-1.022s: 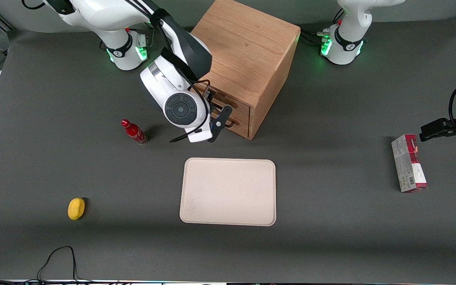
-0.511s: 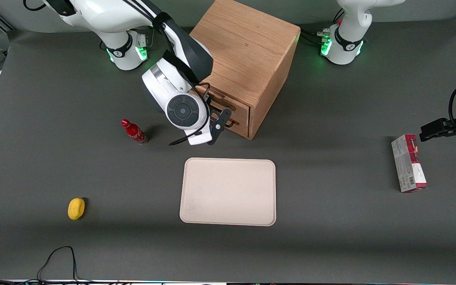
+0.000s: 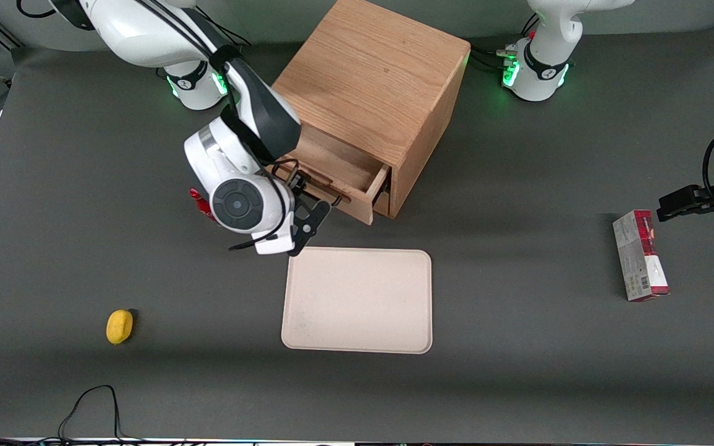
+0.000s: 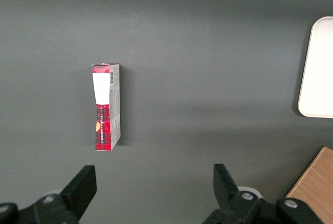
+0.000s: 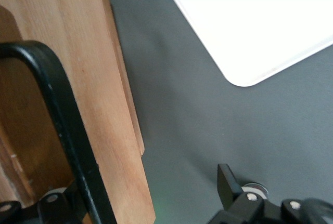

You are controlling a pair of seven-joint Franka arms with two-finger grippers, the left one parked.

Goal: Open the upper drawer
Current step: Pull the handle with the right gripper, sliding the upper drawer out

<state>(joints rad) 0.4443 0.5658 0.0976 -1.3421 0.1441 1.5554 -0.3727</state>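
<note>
The light oak cabinet (image 3: 375,80) stands at the back of the table. Its upper drawer (image 3: 338,166) is slid partway out, and the shallow wooden box inside shows. My right gripper (image 3: 308,214) hangs in front of the drawer, high above the table near the tray's far left corner. The gripper (image 5: 140,200) is open, its fingers wide apart. The black wire handle (image 5: 57,115) and the drawer's front board (image 5: 99,94) pass between them, the handle close against one finger. The lower drawer is mostly hidden under the upper one.
A cream tray (image 3: 357,300) lies in front of the cabinet, nearer the camera. A red bottle (image 3: 198,199) stands beside my wrist, partly hidden by it. A yellow object (image 3: 119,326) lies toward the working arm's end, a red-and-white box (image 3: 640,255) toward the parked arm's.
My gripper has moved away from the cabinet toward the tray, and the upper drawer has slid out with it. One second ago the drawer was shut.
</note>
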